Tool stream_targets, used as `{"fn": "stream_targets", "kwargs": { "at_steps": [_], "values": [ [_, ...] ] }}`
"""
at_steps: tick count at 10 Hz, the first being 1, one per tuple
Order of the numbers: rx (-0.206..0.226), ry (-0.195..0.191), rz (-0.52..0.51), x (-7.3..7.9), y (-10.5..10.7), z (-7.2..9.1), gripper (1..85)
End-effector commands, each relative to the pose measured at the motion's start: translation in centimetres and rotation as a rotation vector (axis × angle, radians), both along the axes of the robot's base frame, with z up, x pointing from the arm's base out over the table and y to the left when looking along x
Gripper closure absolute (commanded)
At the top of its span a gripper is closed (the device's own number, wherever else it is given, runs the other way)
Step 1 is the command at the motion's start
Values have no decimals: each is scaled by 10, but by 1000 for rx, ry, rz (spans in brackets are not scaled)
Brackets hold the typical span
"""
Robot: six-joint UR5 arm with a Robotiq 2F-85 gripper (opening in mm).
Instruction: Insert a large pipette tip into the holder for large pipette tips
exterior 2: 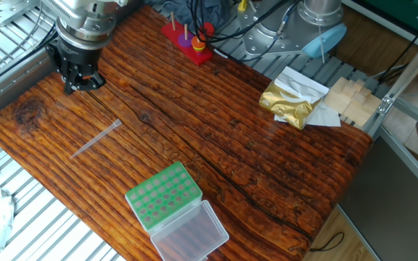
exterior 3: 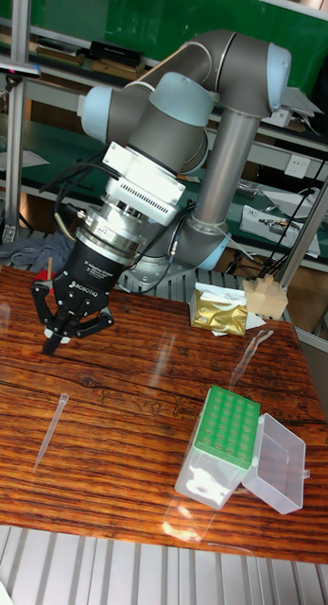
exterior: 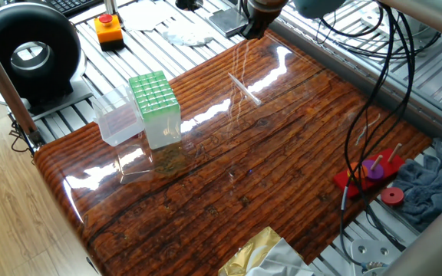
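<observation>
The black two-finger gripper [exterior 3: 67, 333] hangs closed and empty near the wooden table's [exterior 2: 267, 167] corner. The thin clear pipette tip [exterior 2: 96, 138] lies flat nearby. Open the fingers, come straight down over its middle, then squeeze gently.

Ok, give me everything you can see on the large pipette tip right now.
The large pipette tip is a slender tube of clear to whitish plastic, tapering to a point. It lies flat on the wooden table, alone, with nothing else touching it. The gripper hangs above the table off to one side of it, fingers closed, holding nothing. The holder stands apart from it, lid open.
</observation>
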State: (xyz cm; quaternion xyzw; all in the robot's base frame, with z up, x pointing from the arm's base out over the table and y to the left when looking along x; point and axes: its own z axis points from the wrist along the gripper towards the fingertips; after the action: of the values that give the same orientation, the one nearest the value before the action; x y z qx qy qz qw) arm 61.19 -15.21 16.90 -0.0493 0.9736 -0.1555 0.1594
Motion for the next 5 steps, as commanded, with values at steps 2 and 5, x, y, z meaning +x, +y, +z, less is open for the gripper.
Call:
{"fn": "stream_targets", "kwargs": {
  "at_steps": [2,5],
  "values": [
    [-3,-8,6,1,-3,1,847],
    [30,-63,-59,9,-1,4,847]
  ]
}}
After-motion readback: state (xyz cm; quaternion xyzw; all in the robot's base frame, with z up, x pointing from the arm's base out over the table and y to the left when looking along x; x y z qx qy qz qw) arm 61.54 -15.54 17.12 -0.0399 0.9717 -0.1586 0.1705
